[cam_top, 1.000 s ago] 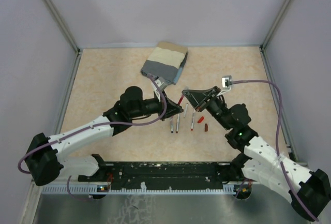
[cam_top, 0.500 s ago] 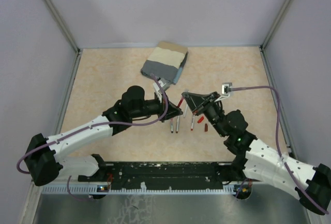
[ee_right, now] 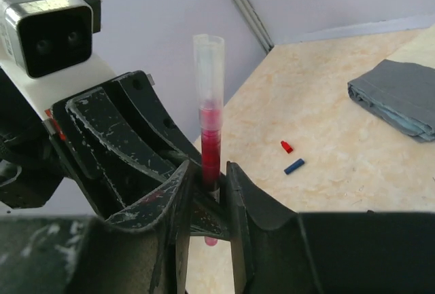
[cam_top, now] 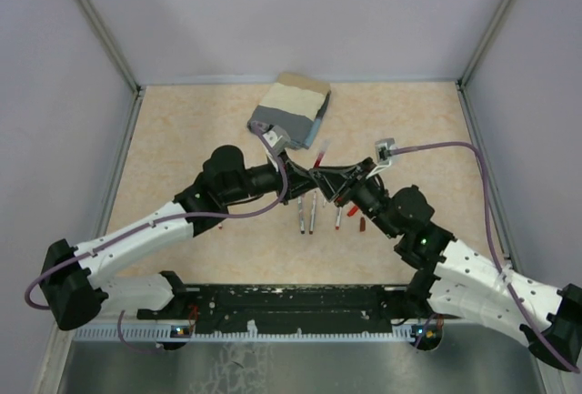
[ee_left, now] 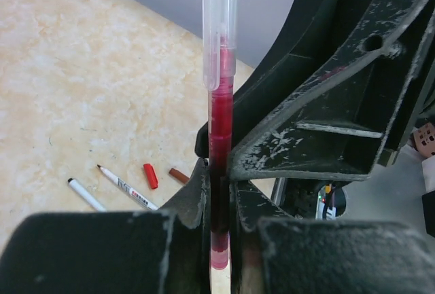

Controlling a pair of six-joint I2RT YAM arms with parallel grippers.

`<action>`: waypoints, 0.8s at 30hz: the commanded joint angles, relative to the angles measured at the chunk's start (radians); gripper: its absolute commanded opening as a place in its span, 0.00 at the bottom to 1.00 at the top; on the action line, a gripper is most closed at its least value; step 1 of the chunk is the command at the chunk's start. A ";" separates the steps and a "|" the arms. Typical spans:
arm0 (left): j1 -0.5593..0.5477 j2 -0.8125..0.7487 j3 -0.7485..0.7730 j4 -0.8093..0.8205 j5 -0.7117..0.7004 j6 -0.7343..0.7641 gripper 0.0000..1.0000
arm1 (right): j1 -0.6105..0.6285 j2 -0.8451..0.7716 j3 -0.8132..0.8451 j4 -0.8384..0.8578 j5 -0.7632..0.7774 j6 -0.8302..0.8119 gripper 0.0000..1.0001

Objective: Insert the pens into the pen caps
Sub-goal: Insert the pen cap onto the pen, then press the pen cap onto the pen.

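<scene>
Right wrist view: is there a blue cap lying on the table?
Yes, a small blue cap lies on the table, close to a red cap.

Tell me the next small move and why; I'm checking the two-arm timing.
Probably draw the right gripper back off the red pen: its jaws stand slightly apart either side of the barrel, while the left gripper is shut on it and holds it upright.

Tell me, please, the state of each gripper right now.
Left gripper: closed on the red pen.
Right gripper: slightly open around that pen, not gripping it.
</scene>
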 commanded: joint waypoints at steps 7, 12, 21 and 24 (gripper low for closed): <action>0.005 -0.017 0.047 0.124 -0.056 0.008 0.00 | 0.025 -0.034 0.001 -0.109 -0.063 -0.007 0.30; 0.005 -0.026 0.039 0.120 -0.071 0.007 0.00 | 0.017 -0.119 0.046 -0.223 0.074 -0.073 0.37; 0.004 -0.040 0.016 0.111 -0.074 0.007 0.00 | -0.036 -0.139 0.223 -0.319 0.196 -0.153 0.47; 0.005 -0.041 0.012 0.112 -0.072 0.005 0.00 | -0.076 -0.075 0.302 -0.332 0.161 -0.149 0.48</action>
